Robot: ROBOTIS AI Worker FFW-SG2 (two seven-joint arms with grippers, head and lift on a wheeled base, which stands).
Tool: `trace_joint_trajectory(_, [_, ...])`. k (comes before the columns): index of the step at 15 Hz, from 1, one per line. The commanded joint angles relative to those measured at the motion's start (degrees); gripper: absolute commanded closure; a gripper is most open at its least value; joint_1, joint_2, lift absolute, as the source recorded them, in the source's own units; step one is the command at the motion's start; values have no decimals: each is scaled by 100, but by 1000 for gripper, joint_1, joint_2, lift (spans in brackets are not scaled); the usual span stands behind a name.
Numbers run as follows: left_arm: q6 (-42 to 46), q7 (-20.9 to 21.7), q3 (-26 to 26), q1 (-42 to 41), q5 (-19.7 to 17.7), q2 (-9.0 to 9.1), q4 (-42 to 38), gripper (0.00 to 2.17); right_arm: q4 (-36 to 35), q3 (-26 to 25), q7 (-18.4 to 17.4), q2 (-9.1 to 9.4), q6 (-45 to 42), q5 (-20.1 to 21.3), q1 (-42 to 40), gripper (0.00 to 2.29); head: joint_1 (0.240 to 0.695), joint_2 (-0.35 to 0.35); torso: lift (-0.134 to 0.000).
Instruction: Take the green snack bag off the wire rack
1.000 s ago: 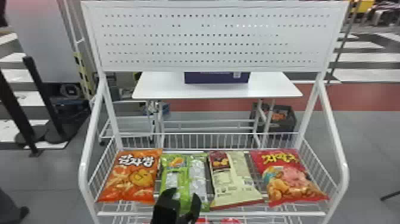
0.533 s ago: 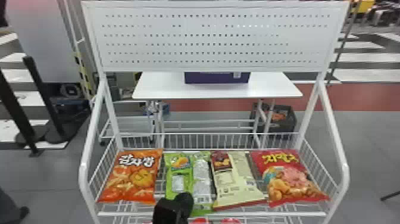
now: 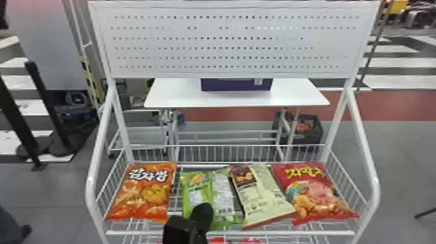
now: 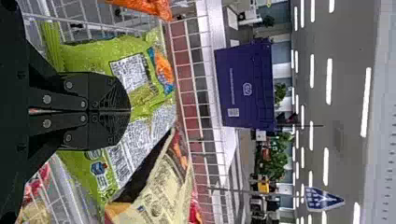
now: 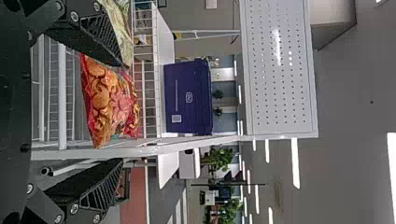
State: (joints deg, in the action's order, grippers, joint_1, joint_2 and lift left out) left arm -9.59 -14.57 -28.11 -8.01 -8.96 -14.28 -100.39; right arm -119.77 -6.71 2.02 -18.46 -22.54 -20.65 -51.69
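The left gripper (image 3: 201,214) comes in from the head view's bottom edge, reaching over the front rail (image 3: 279,233) of the wire rack (image 3: 371,181) and pointing toward its back. Its fingers lie low over the near part of the green snack bag (image 3: 194,189), close to the bag's middle crease. The bag lies on the rack's upper shelf, back side up, between the orange snack bag (image 3: 142,194) on the left and the beige snack bag (image 3: 266,194) on the right.

A strip of bare wire separates the orange bag from the green one. On the other side the room is tighter: the beige bag sits just beside the green one, and the red snack bag (image 3: 313,191) lies beyond it. The low wire fence (image 3: 227,154) stands behind the row, while the space above the bags is open up to the perforated panel (image 3: 227,42).

In the left wrist view the left gripper (image 4: 130,112) has its fingers together, pinching the green bag near its middle, with film bulging out on both sides. The right gripper (image 5: 123,112) is at the rack's right end, fingers wide apart and empty.
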Motion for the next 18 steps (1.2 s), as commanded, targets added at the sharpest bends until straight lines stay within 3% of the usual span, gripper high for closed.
trace_joint_trajectory(1, [154, -19, 7, -201, 0, -48, -446, 1878, 32, 3, 0, 0, 0, 0, 19, 171, 499, 0, 0])
trace_joint_trajectory(4, [470, -142, 156, -702, 0, -338, -1219, 1878, 59, 12, -8, 0, 0, 0, 45, 171, 499, 0, 0])
trace_joint_trajectory(5, [681, -195, 253, -939, -9, -523, -1509, 1878, 67, 12, 0, 0, 18, 0, 62, 171, 499, 0, 0])
trace_joint_trajectory(8, [1525, -213, 780, -1976, -79, -962, -2256, 1878, 103, 12, -8, -9, 18, -9, 89, 171, 499, 0, 0])
trace_joint_trajectory(10, [2035, -178, 1193, -2714, -106, -1112, -2564, 1878, 129, 47, 0, -18, 18, -9, 124, 171, 499, 0, 0])
trace_joint_trajectory(12, [2439, -151, 1519, -3277, -132, -1182, -2687, 1878, 147, 65, 0, -9, 35, -9, 142, 171, 499, 0, 0])
trace_joint_trajectory(18, [3423, -116, 2020, -4235, -141, -1138, -2582, 1878, 155, 65, 0, -18, 18, -18, 115, 171, 499, 0, 0])
